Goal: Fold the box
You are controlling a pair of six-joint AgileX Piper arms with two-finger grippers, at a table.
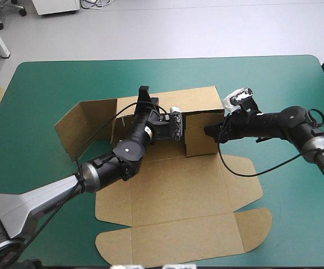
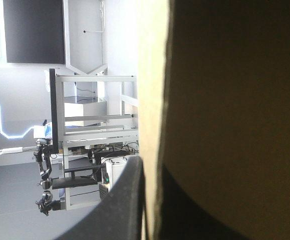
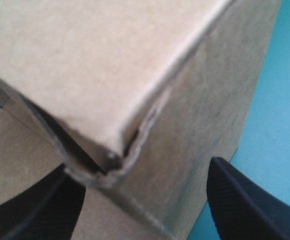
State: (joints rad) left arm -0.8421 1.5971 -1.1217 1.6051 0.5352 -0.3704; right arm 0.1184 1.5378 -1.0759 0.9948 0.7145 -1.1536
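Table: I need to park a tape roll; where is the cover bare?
Bare: the far strip between the box and the table edge, and the near right corner beside the lid flaps. Crowded: the middle, where the left gripper and right gripper meet at raised walls.

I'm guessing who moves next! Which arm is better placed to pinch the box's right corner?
Probably right: the right tool, open, straddles that corner of the box; the left tool is shut on the box elsewhere.

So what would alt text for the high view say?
A flat-cut brown cardboard box lies half-folded on a teal-green table, far walls raised; the black left hand and right hand reach one upright wall.
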